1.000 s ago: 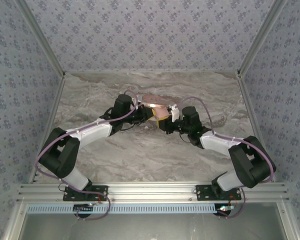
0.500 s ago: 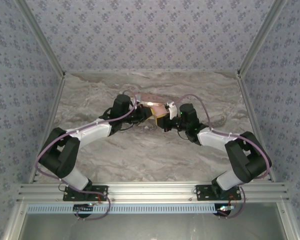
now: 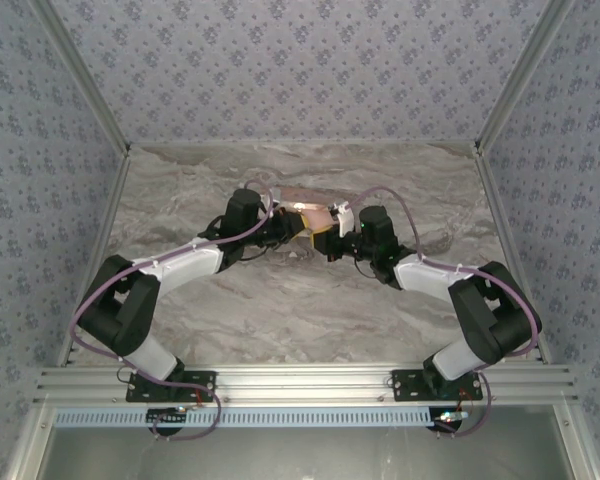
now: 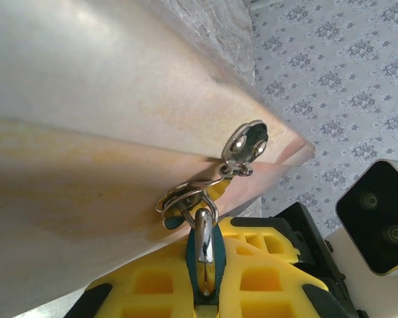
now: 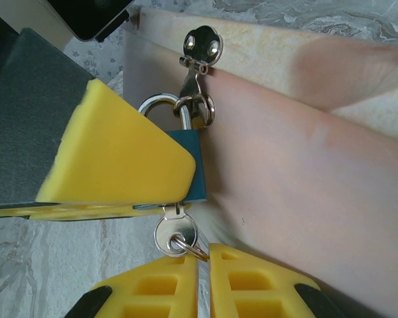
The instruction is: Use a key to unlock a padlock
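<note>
The small blue padlock (image 5: 194, 165) hangs by its silvery shackle (image 5: 160, 103) from the metal clasp (image 5: 203, 44) of the pink box (image 5: 305, 165). My left gripper (image 4: 205, 278) is shut on the padlock (image 4: 192, 267), whose shackle (image 4: 205, 242) stands up between the yellow fingers. A silver key (image 5: 176, 232) sits in the bottom of the lock. My right gripper (image 5: 203, 258) is just below it, shut on the key's ring (image 5: 195, 250). In the top view both grippers meet at the box (image 3: 305, 198), the left gripper (image 3: 302, 232) facing the right gripper (image 3: 336, 244).
The box lies on the marble table (image 3: 280, 300) near the middle back. Patterned walls (image 3: 300, 70) close in the back and both sides. The left finger (image 5: 119, 156) covers most of the padlock in the right wrist view.
The right arm has shifted slightly left and back, closing in on the padlock. The left arm and the box have stayed put.
</note>
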